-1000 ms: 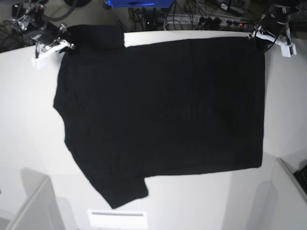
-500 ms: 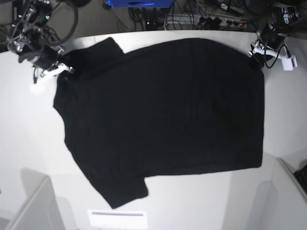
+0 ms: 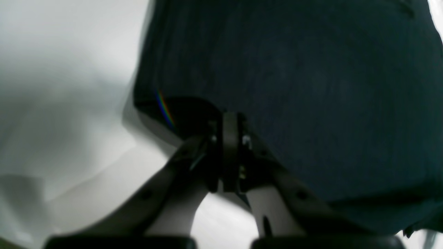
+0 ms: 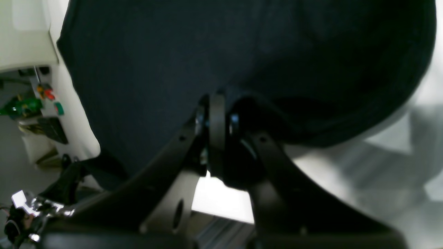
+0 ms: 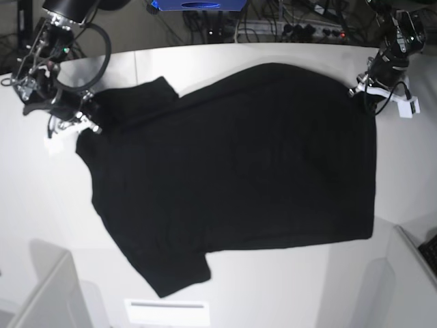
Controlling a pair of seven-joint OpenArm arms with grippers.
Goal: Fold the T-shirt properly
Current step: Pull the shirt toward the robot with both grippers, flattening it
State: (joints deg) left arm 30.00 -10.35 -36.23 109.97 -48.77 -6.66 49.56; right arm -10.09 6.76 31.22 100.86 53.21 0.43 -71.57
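Left hand (image 3: pixel 230 152) clamped on T-shirt (image 3: pixel 294 79) corner

A robotics lab, by the look of it: a bare white table (image 5: pixel 225 287) backed by tangled cables (image 5: pixel 273 24), a power strip (image 5: pixel 321 31) with a red light, and loose electronics (image 4: pixel 20 105).

1. A broad white matte surface (image 5: pixel 225 287) with a curved far edge fills most of the base view.
2. Beyond that edge, tangled black cables (image 5: pixel 287 20) and a black power strip (image 5: pixel 311 31) lie in shadow.
3. A blue box-shaped object (image 5: pixel 198 5) sits at the top centre.
4. Pale grey panels stand at the near left corner (image 5: pixel 48 294) and the near right corner (image 5: pixel 410 273).
5. A white rectangular label (image 5: pixel 166 311) lies near the front edge.
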